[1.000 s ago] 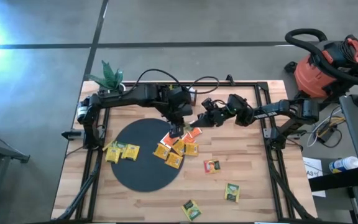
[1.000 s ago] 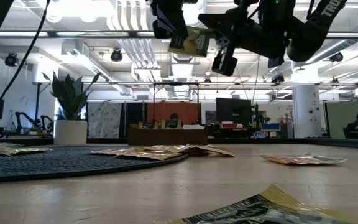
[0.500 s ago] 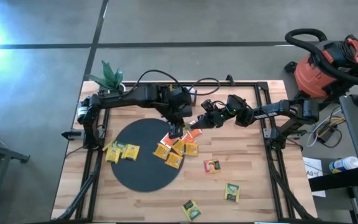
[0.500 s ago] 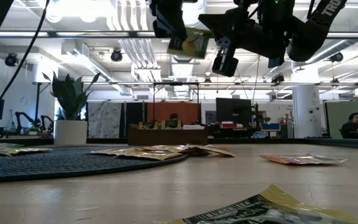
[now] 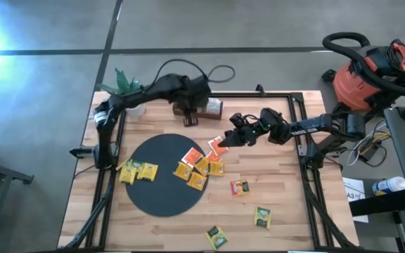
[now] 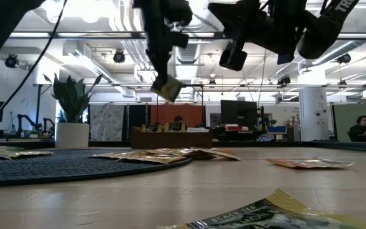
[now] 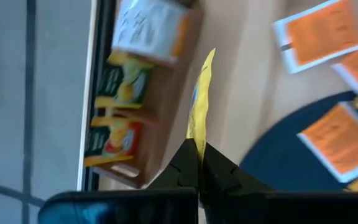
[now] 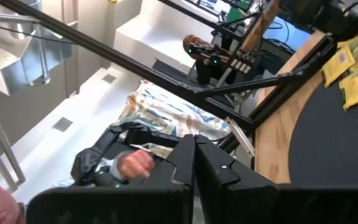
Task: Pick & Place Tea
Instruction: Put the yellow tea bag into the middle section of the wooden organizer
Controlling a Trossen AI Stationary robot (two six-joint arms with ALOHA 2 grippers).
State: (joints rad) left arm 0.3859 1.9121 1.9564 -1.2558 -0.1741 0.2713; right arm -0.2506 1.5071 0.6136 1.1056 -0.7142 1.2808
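Overhead, my left gripper (image 5: 188, 118) sits in the upper middle of the frame, over the brown wooden tray (image 5: 201, 107) at the table's far edge, while my right gripper (image 5: 223, 143) hangs just right of centre, above the orange packets (image 5: 204, 163) bunched on the rim of the black round mat (image 5: 162, 176). More packets lie at the mat's left edge, and three sit on bare wood toward the lower right. From table height, a yellow packet (image 6: 168, 88) dangles tilted below my left gripper (image 6: 159, 76), upper centre of the frame, well clear of the table. Through my left wrist camera, my fingers (image 7: 188, 163) are clamped on that yellow packet (image 7: 199, 102), which is seen edge-on, pinched only at one end; the tray's compartments (image 7: 120, 112), at the left of the frame, already hold packets. In my right wrist view the fingers (image 8: 194, 152) are pressed together with nothing between them. My worry is that thin grip: the packet could twist or slide out, or on release catch a divider and land outside the tray.
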